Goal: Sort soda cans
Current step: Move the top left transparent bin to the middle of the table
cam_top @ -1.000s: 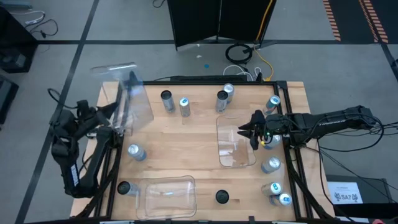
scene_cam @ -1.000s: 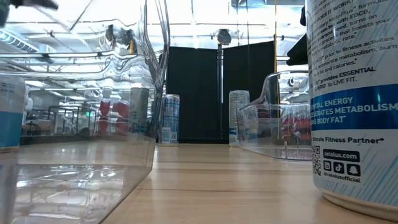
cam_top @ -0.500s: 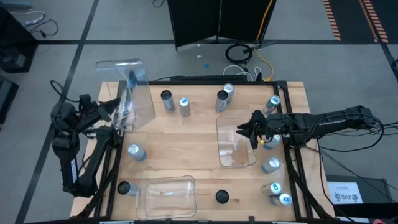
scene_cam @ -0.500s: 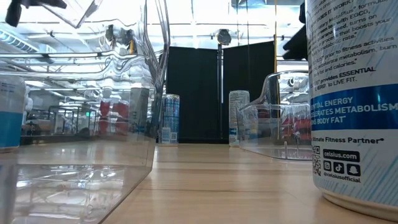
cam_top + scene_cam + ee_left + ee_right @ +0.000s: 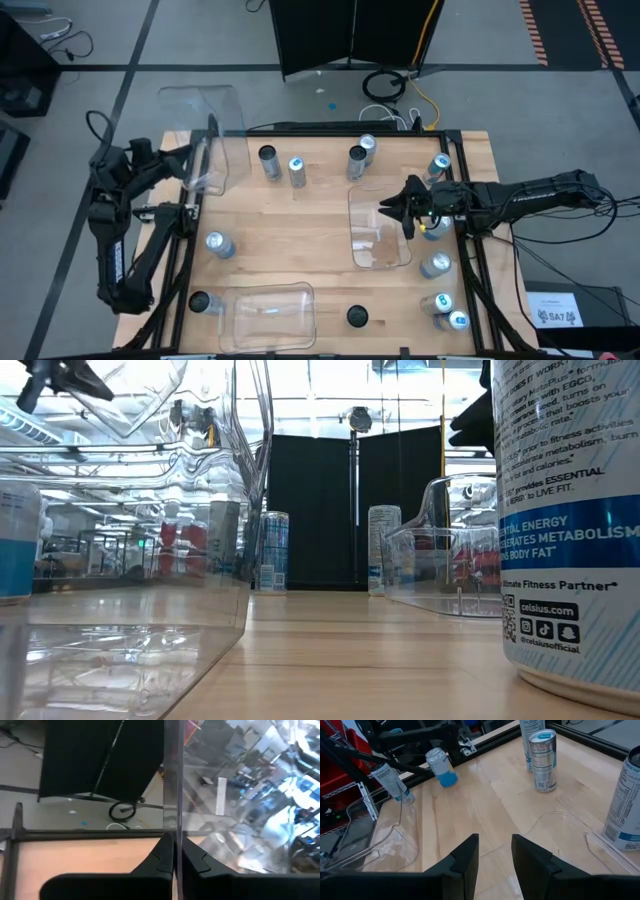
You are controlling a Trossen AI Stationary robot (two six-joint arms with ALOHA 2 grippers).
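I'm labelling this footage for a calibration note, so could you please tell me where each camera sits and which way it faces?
High view: overhead, looking straight down on the table; both arms show, the left gripper holding a clear tray off the table's left edge.
Low view: table-top height, looking level across; a near soda can fills its right.
Left wrist view: behind the shut jaws clamping the tray's wall.
Right wrist view: above a second tray, own fingers showing.
High and low views share the lifted tray.
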